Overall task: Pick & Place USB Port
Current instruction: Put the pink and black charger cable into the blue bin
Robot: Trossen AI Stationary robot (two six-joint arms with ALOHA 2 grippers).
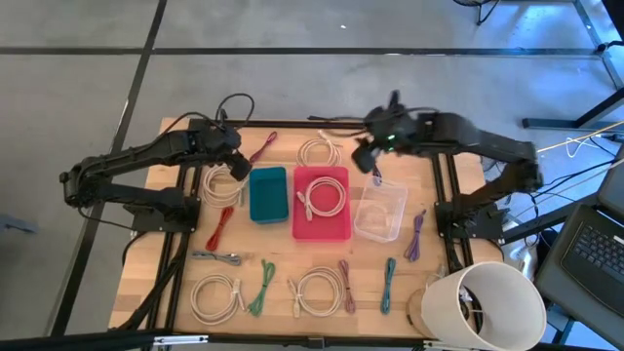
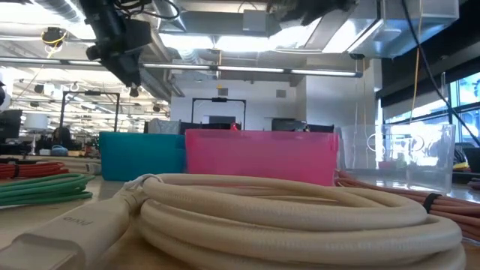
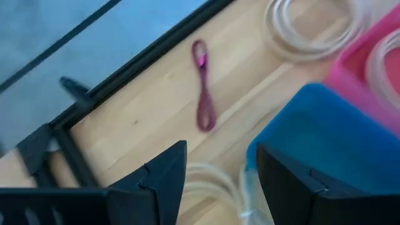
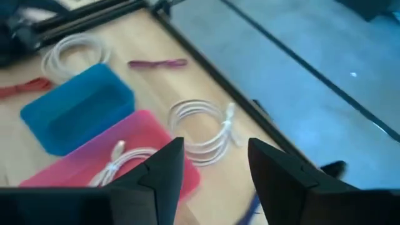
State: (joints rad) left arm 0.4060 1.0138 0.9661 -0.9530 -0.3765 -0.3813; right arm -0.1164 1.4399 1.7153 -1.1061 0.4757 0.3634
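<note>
- Left pincer (image 1: 237, 166): fingers spread apart with nothing between them, raised above the desk (image 1: 146, 263) just beside the left edge of the blue bin (image 1: 268, 194). In the left wrist view the two dark fingers (image 3: 164, 175) frame bare wood, a white loop and the corner of the blue bin.
- Right pincer (image 1: 365, 159): fingers apart and empty, hanging just beyond the far right corner of the pink bin (image 1: 322, 203), near the far edge of the clear bin (image 1: 380, 212).
- Pink bin: stands at the middle of the desk, touching or nearly touching the blue bin on its left; the clear bin sits just beside it on the right.
- White cable in bin (image 1: 321, 199): a coiled white cable lies inside the pink bin.
- White coil (image 1: 319, 151): lies on the desk just behind the pink bin, also seen in the right wrist view (image 4: 203, 130).
- Magenta cable (image 1: 263, 147): folded flat on the desk behind the blue bin, near the far edge.
- Red cable (image 1: 220, 226): lies on the desk left of the blue bin, toward the front.
- Front row: further white coils, green, pink and teal cables lie well apart from the pink bin along the near edge; one white coil (image 2: 292, 217) fills the low view.
- White bucket (image 1: 485, 304): at the near right corner of the desk, well apart from the pink bin.
</note>
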